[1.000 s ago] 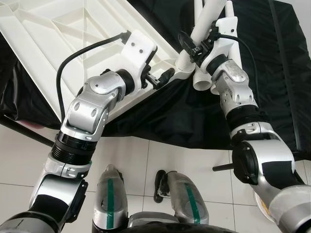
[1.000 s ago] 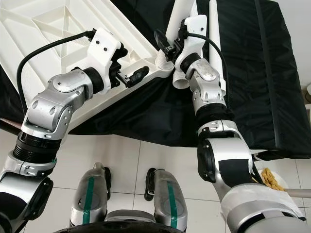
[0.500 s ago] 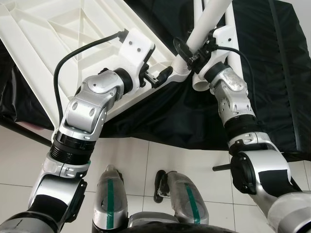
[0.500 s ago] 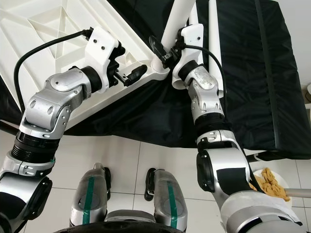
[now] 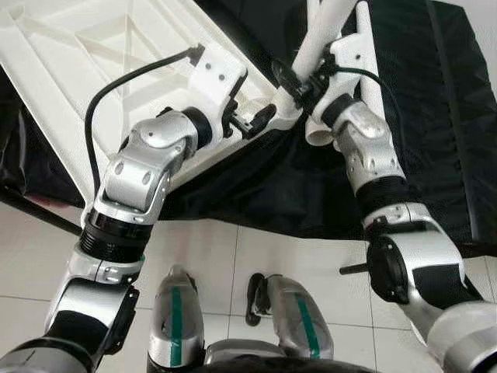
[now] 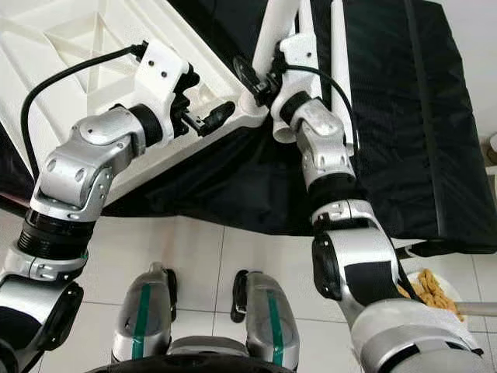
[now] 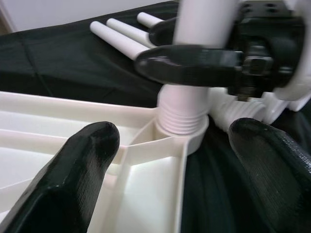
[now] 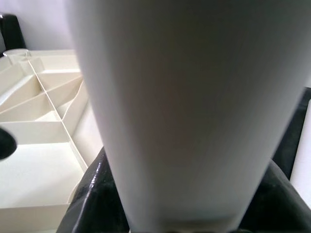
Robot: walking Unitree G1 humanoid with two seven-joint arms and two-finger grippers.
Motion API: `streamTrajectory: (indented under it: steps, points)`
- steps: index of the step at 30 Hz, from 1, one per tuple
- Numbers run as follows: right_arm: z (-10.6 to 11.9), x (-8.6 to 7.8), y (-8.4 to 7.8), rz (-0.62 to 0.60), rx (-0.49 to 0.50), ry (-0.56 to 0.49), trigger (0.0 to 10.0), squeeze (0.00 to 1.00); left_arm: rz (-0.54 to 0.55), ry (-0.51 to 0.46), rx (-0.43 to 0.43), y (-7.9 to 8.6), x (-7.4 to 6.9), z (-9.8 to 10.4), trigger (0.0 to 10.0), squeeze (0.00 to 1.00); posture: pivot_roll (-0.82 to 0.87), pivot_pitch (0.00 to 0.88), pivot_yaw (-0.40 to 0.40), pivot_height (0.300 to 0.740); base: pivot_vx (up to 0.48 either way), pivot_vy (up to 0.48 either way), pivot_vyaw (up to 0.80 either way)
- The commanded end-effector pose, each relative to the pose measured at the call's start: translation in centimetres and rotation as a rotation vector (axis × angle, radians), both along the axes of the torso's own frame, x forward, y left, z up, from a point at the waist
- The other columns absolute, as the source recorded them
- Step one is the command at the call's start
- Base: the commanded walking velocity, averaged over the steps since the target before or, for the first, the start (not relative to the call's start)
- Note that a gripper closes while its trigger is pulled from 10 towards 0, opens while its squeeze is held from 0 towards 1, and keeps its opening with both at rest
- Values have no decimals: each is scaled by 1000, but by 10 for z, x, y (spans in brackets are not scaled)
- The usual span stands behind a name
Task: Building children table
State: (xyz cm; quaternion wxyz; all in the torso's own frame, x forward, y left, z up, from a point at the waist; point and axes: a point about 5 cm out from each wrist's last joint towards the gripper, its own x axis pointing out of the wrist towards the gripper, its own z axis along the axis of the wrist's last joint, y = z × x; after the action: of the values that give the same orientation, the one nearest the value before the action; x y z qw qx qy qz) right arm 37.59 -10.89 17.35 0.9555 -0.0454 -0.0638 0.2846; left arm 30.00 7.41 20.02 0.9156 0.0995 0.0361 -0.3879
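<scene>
Black cloth (image 6: pixel 388 116): one tabletop (image 5: pixel 85 70), right hand (image 6: pixel 256 78) gripping leg (image 6: pixel 279 23).

A black cloth (image 6: pixel 388 116) covers the raised surface above a white tiled floor (image 6: pixel 217 256).

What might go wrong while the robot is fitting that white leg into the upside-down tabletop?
The leg stands tilted in the corner socket, so its threads could bind if it is turned askew. The left gripper is open beside the tabletop, not clamping it, so the top may slide on the black cloth.
</scene>
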Motion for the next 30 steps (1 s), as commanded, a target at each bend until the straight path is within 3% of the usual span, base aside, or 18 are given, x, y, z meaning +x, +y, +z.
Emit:
streamTrajectory:
  steps: [1,16,22,23,30]
  points:
    - [-17,1,6,-18,-55,94,10000,0,14,-23,11,-2,0,5,10000,0,180,59,-83,740,0,0,0]
    - [-30,3,8,-182,3,181,10000,0,17,-25,9,-1,-1,5,10000,0,186,52,-89,740,0,0,0]
    - [-35,3,0,-295,76,202,10000,0,12,-27,11,-2,-1,5,10000,0,182,51,-85,740,0,0,0]
    - [-37,2,-6,-352,126,203,10000,0,9,-27,11,-2,-1,5,10000,0,182,50,-85,740,0,0,0]
    - [-41,-1,-9,-391,152,210,10000,0,8,-28,11,-2,-1,5,10000,0,180,54,-82,740,0,0,0]
